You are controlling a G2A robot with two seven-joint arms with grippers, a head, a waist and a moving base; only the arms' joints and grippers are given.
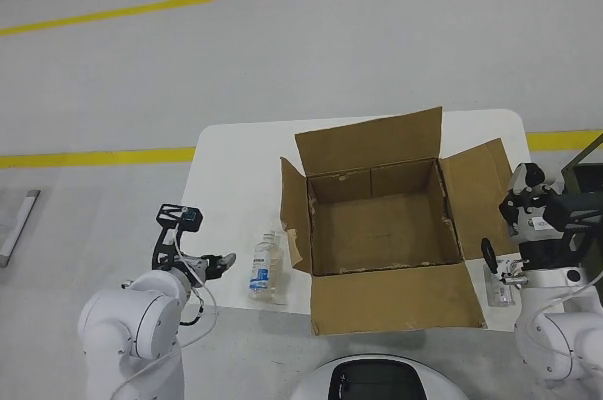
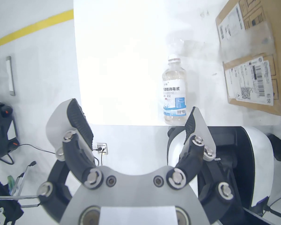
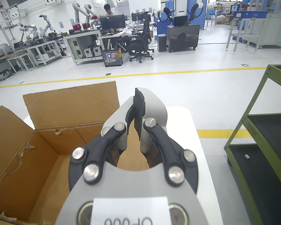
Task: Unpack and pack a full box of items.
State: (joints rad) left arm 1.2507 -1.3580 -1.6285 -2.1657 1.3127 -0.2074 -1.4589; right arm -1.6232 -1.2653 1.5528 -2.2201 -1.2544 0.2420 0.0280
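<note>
Top view, whole workspace. A large cardboard box (image 1: 381,215) fills the middle of the frame. Its four flaps are folded outward and its brown floor is bare. The left flap stands between the box interior and the bottle (image 1: 266,268). A green metal cart (image 3: 255,122) stands off the table's right side, close to your right arm.

The surface is a white table (image 1: 231,180) on a pale grey floor. A yellow floor line (image 1: 91,157) crosses behind the table. The right wrist view looks over the box into a workshop with desks, office chairs and other robot arms.

The clear bottle has a white cap and a blue-and-white label. It lies on its side at the lower left of the table, just beside the box's left flap, with its cap toward the top of the frame.

Your left gripper (image 2: 133,105) hangs at the table's lower-left edge with its jaws spread wide. The bottle lies near one finger, outside the gap and untouched. Your right gripper (image 3: 138,97) sits at the right of the box, jaws pressed together on nothing, well apart from the bottle.
</note>
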